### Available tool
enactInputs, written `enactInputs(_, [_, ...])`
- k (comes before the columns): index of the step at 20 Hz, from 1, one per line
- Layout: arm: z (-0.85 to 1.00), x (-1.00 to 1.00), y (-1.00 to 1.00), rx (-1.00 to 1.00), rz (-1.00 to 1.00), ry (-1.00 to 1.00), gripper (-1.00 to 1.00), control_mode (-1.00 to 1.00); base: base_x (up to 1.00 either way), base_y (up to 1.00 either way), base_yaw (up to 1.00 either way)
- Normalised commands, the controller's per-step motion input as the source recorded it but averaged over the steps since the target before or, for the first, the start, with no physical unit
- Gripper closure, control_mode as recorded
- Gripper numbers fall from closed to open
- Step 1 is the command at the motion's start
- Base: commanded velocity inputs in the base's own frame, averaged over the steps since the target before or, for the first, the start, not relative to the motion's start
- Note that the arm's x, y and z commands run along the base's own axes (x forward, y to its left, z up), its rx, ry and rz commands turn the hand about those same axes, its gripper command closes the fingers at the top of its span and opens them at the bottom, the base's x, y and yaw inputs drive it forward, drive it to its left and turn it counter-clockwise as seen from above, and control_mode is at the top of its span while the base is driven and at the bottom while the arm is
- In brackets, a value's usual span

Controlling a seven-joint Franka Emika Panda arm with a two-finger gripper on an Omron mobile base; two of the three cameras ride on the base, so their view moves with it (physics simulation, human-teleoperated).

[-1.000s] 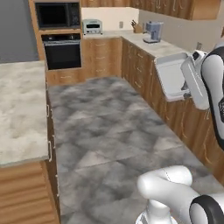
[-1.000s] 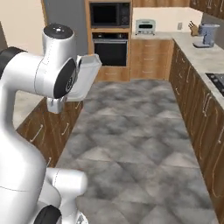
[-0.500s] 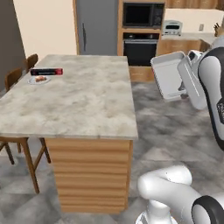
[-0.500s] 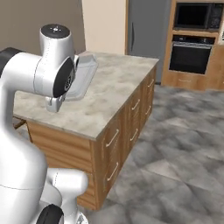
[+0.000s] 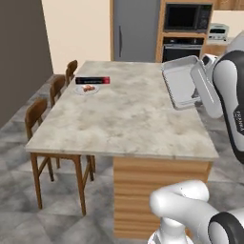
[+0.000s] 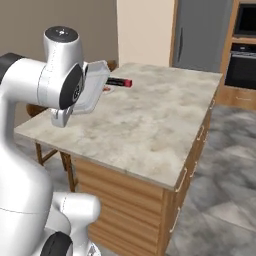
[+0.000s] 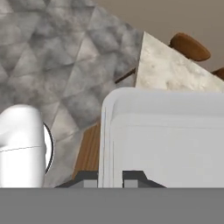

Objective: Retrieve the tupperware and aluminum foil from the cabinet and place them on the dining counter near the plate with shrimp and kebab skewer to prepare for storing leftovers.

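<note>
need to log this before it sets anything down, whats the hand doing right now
Hand: closed on the rim of the tupperware, holding it up in the air beside the dining counter.

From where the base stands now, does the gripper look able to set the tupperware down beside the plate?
Probably not yet. The gripper holds the tupperware at the dining counter's near end; the plate lies far across, by the aluminum foil.

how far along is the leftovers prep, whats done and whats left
Done: the foil already lies on the counter beside the plate.
In hand: the claw is shut on the rim of the tupperware, carried tilted above the counter's near side.
Left: set the tupperware down by the plate at the far corner and let go.
</note>
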Motion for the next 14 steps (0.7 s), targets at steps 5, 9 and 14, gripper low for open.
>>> enactInputs(5, [0.00, 0.00, 0.00, 0.00, 0.00, 0.00, 1.00, 1.00, 0.25, 1.00, -0.06])
enactInputs(9, [0.00, 0.00, 0.00, 0.00, 0.00, 0.00, 1.00, 1.00, 0.11, 1.00, 0.00])
enactInputs(14, [0.00, 0.00, 0.00, 0.00, 0.00, 0.00, 1.00, 1.00, 0.16, 1.00, 0.00])
